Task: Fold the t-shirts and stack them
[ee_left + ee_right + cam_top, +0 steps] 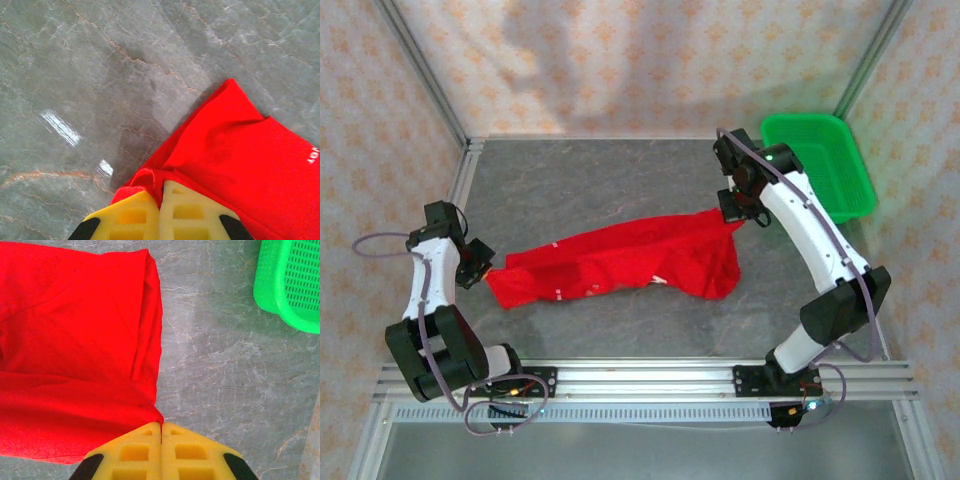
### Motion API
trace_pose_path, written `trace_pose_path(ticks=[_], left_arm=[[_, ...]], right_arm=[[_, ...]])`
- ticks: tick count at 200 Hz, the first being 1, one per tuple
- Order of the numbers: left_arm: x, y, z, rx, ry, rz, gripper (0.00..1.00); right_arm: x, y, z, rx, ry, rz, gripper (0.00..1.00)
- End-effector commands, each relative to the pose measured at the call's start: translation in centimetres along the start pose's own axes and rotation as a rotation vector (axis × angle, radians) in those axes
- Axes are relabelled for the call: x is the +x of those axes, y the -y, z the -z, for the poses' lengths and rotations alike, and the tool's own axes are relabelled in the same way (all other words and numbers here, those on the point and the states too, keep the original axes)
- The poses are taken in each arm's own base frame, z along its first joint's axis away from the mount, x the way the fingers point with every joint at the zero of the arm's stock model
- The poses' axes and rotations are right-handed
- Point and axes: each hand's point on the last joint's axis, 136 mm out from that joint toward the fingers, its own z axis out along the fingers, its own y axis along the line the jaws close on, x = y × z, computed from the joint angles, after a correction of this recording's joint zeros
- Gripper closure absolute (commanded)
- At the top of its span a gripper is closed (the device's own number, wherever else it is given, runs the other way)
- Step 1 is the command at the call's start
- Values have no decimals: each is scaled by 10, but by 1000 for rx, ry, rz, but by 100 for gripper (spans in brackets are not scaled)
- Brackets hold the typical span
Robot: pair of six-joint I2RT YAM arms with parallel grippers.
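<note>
A bright red t-shirt (pixel 620 262) lies stretched across the grey table between the two arms, its cloth rumpled and partly doubled over. My left gripper (pixel 485 268) is shut on the shirt's left end; in the left wrist view the red cloth (pixel 235 155) bunches between the yellow foam fingers (pixel 135 212), with a bit of white lettering at the right edge. My right gripper (pixel 745 215) is shut on the shirt's right corner, and the right wrist view has the red cloth (pixel 75 340) pinched at the tips of the fingers (pixel 135 445).
A green plastic mesh basket (pixel 820 165) stands at the back right corner, close to the right arm, with its corner (pixel 290 285) in the right wrist view. Patterned walls and metal posts enclose the table. An aluminium rail (pixel 640 380) runs along the near edge.
</note>
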Motion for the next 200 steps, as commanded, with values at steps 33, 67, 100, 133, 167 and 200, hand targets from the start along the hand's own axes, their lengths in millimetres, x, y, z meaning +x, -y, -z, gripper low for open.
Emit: trace_pose_path(ticks=[33,67,100,133,167,200], left_arm=[[-4,-12,-24,-85,-16,-54,100],[-2,-9,-6,-52,8,-60,100],[17,-1,25,58,33,-9,100],[39,-1,48,136,48,43,100],[61,-20,35,97,23,112,100],[63,-35,28,32,49,178,100]], right_arm=[[7,10,-18,96,-67,50,100],[21,19,-9,118,-72,27,100],[45,20,10,68,-53,-61,100],[73,17,25,-22,-17,-179,100],[99,7,12,-71,-83,-220,100],[104,7,-5,-37,-128,-205,100]])
